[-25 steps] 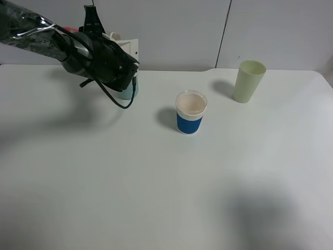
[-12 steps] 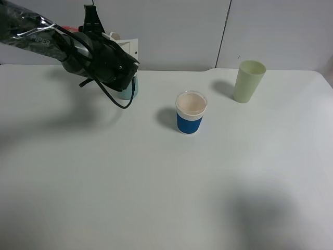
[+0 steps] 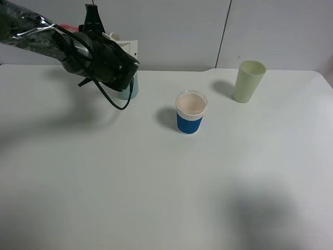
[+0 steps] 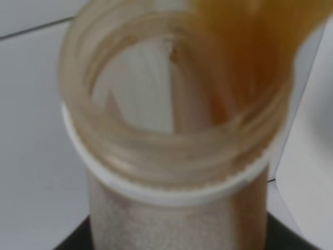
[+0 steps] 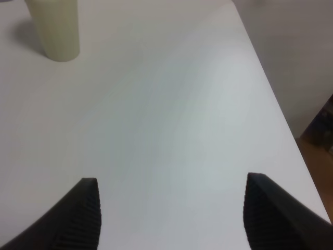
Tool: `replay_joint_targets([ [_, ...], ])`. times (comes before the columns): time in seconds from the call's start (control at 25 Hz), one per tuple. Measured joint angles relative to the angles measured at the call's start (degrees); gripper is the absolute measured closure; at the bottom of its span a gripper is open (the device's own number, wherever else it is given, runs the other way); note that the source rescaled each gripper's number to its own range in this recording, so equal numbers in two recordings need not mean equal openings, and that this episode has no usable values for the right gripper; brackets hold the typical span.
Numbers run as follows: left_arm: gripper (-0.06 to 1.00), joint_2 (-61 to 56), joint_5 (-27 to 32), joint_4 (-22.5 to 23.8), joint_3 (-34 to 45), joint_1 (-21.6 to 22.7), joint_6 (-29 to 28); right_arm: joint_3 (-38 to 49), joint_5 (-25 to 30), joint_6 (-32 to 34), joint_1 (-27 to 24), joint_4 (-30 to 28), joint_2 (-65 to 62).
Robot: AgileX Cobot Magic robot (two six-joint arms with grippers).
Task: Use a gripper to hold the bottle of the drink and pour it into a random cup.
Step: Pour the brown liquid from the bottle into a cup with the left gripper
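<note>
The clear bottle (image 4: 171, 156) fills the left wrist view, its wide round neck facing the camera. The brown drink (image 4: 244, 47) lies along one side of the neck, up to the rim. My left gripper (image 3: 115, 65) is shut on the bottle and hangs at the back left of the table, right over the teal cup (image 3: 129, 92). The arm hides most of that cup, and the bottle too in the high view. Whether liquid is falling into the cup cannot be seen. My right gripper (image 5: 177, 219) is open over bare table, holding nothing.
A white cup with a blue band (image 3: 190, 112) stands near the table's middle. A taller pale yellow-green cup (image 3: 248, 80) stands at the back right, also the cup (image 5: 53, 28) in the right wrist view. The table's right edge (image 5: 281, 120) is close to the right gripper.
The left arm has stayed where it was above the teal cup. Both other cups stay where they were.
</note>
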Motion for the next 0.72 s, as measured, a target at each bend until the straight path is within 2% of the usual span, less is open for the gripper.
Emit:
replay_joint_targets([
  [0.72,0.94,0.0,0.5,0.3,-0.2,0.0,1.4,0.0,0.0,0.0,0.0,0.0,0.0],
])
